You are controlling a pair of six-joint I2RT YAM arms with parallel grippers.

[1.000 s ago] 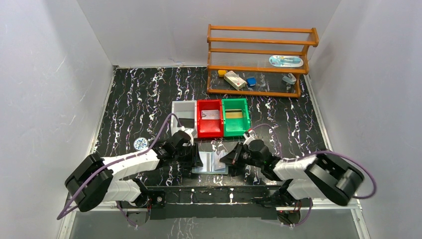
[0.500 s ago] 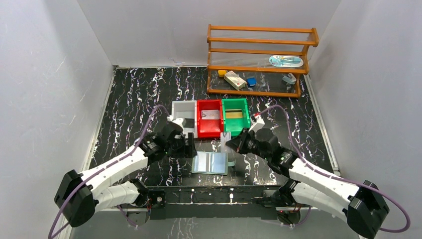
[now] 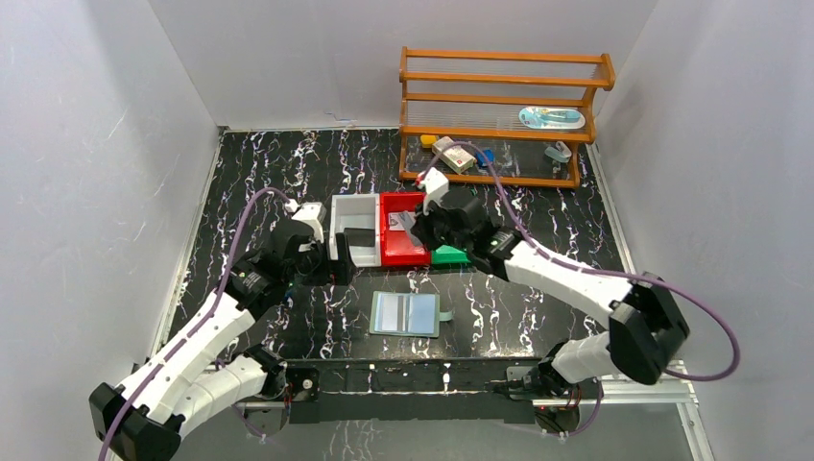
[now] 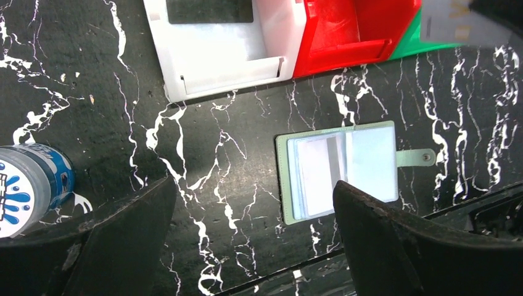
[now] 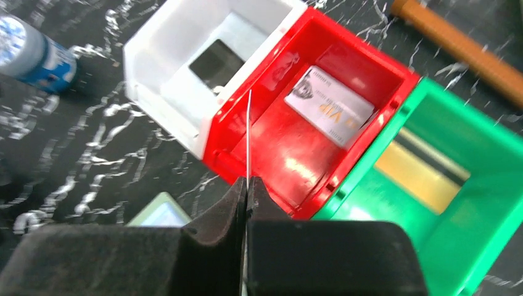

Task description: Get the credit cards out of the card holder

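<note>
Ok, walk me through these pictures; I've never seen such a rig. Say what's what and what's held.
Two robot arms are bolted at the near edge of a table. One picture looks down from above; the other two come from a camera on each wrist. The left hand is open and empty. The right hand is pinched shut on a thin card, seen edge-on, above the bins. On the black table lie an open card holder, a blue-and-white tin, and a white bin with a black card, a red bin with a pale card, a green bin with a gold card. A wooden rack stands behind.
</note>
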